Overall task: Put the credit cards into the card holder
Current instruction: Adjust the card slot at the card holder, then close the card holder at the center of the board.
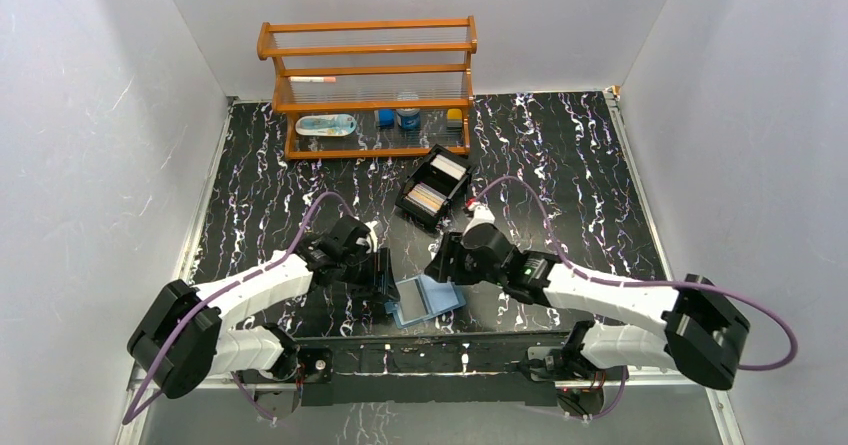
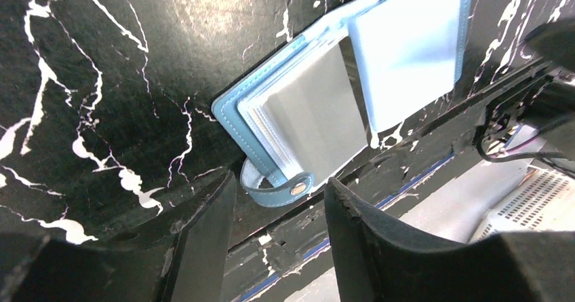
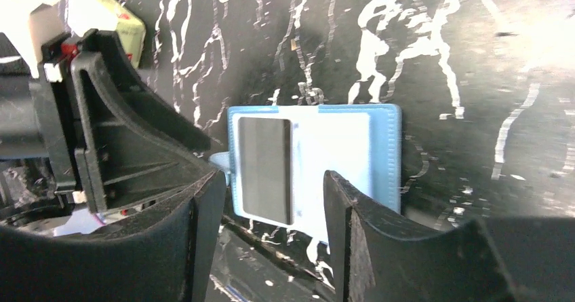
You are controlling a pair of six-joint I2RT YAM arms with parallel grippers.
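The card holder (image 1: 428,298), a blue wallet, lies open and flat near the table's front edge. Its grey clear sleeves (image 2: 319,119) and snap tab (image 2: 288,191) show in the left wrist view. The wallet also shows in the right wrist view (image 3: 346,146). The credit cards sit as a tan stack (image 1: 425,199) and a white stack (image 1: 449,168) in a black two-compartment box. My left gripper (image 1: 386,277) is open and empty at the wallet's left edge, by the tab (image 2: 278,214). My right gripper (image 1: 441,266) is open and empty, just above the wallet's far right side (image 3: 274,197).
The black box (image 1: 408,191) stands behind the wallet at mid table. A wooden rack (image 1: 370,85) with small items stands at the back. A pale yellowish thing with a red mark (image 3: 125,34) lies behind the left arm. The front table rail (image 1: 440,345) is right below the wallet.
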